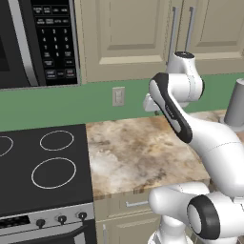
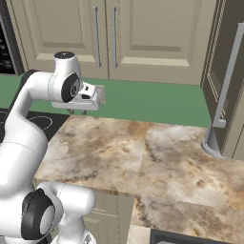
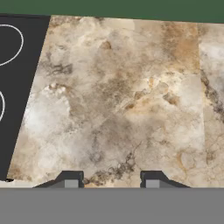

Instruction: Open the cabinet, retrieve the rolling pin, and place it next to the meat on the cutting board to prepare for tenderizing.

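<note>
Cabinet (image 2: 107, 33), beige, wall-mounted, two raised-panel doors with long vertical silver bar handles: both doors closed, above the green backsplash. Gripper (image 3: 111, 179), two dark fingertips set apart, released, nothing between them; hangs above the mottled tan-and-brown stone countertop (image 3: 131, 100), pointing down. Black glass cooktop (image 1: 43, 162) with white burner rings adjoins the countertop's left edge. Black microwave (image 1: 38, 40) hangs above it.

I'm looking at a home kitchen. A marbled brown stone worktop (image 1: 143, 152) is my landmark: a black glass stove (image 1: 43, 167) sits against its left edge, a microwave (image 1: 38, 38) hangs above that, and the beige cabinet (image 2: 114, 33) hangs over the worktop's back, above a green wall (image 2: 152, 102).
</note>
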